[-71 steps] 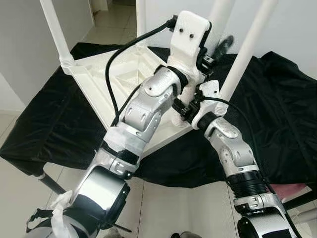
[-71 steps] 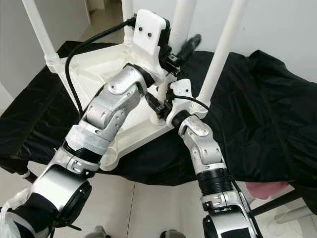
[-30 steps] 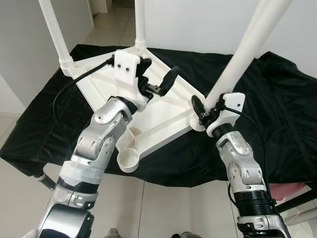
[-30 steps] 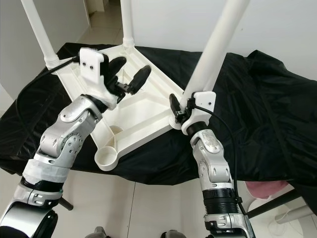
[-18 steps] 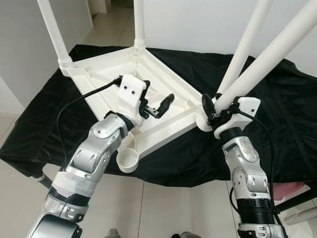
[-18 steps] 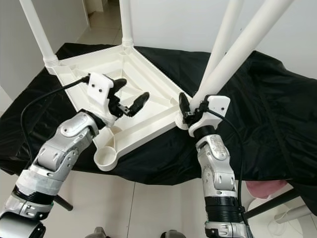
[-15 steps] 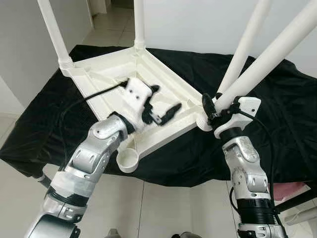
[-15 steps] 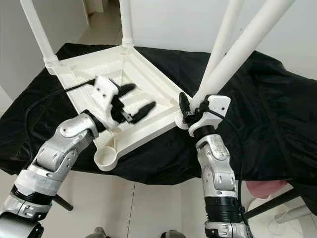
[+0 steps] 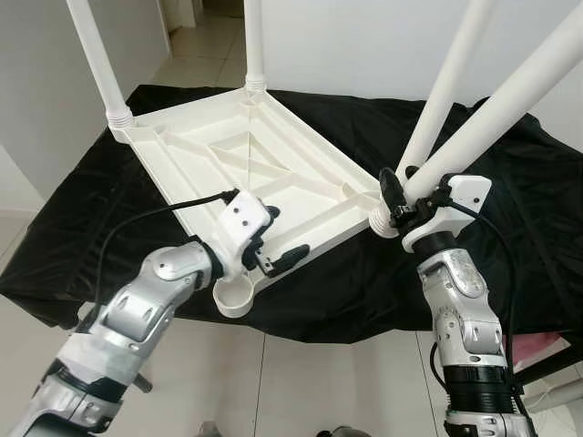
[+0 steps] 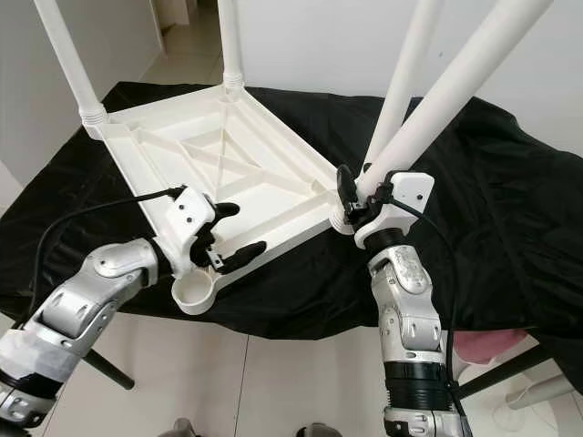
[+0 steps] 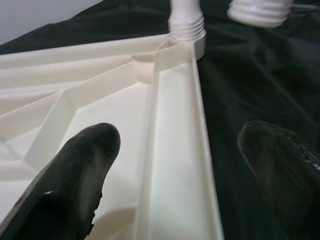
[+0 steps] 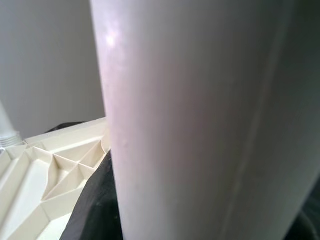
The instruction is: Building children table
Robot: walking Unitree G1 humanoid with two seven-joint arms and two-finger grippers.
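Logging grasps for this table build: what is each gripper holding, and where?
Right gripper grips a loose white leg near its threaded lower end. Left gripper is open, holding nothing.

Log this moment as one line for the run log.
left gripper: open, over tabletop edge near empty socket | right gripper: shut on loose leg | three legs fitted

Pale tiled floor, white walls — black cloth draped across the middle.

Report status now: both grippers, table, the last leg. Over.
Left gripper open at empty corner socket. Right gripper shut on loose leg. Tabletop upside down on black cloth, three legs in. Nothing blocking.
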